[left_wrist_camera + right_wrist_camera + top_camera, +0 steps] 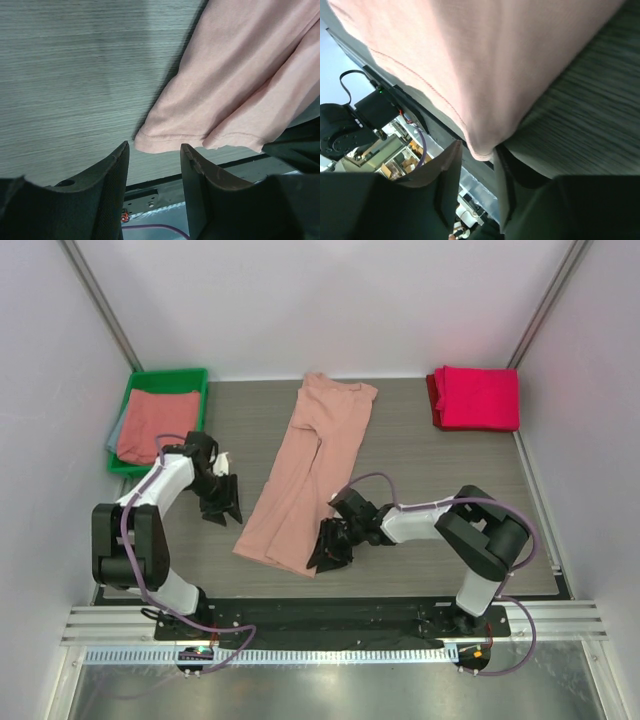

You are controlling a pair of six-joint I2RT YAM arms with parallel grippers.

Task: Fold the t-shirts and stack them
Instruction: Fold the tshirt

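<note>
A pair of salmon-pink trousers lies diagonally across the middle of the table. My left gripper is open and empty just left of the trousers' near end. In the left wrist view the hem corner lies just past its fingertips. My right gripper is at the trousers' near right corner. Its jaws are closing, with the cloth corner hanging between the fingertips. A folded magenta t-shirt lies at the back right.
A green bin at the back left holds salmon and grey t-shirts. The table's front edge and a metal rail run close behind both grippers. White walls enclose the table.
</note>
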